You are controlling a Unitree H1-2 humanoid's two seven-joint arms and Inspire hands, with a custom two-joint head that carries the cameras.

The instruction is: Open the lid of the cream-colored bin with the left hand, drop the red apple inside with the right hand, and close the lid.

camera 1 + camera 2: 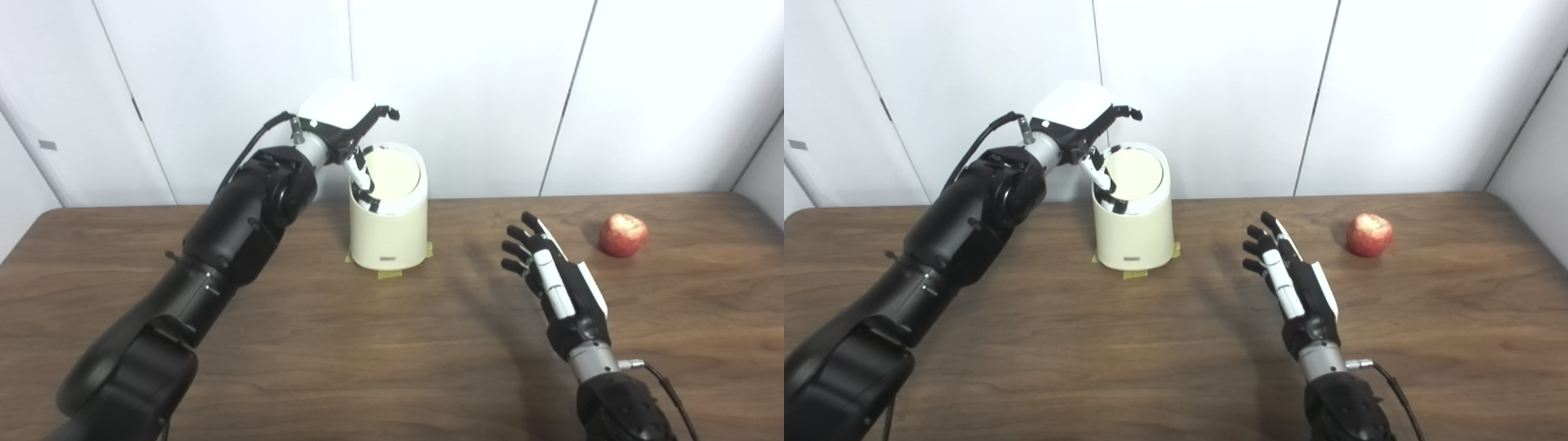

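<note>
Left hand (343, 119) is up at the far-left rim of the cream-colored bin (388, 229), fingers spread, thumb dipping onto the lid (392, 174), gripping nothing. The lid tilts toward us, still shut; the bin's contents are hidden. Right hand (554, 275) hovers over the table (367, 355), open, fingers pointing far-left. The red apple (623, 235) sits to its far right, well apart.

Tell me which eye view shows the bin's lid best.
Both about equally: the lid of the cream bin shows in the left eye view as an oval, with the left hand reaching down at its near-left rim. The right eye view shows the same lid about as wide, the left hand's fingers overlapping its edge.
</note>
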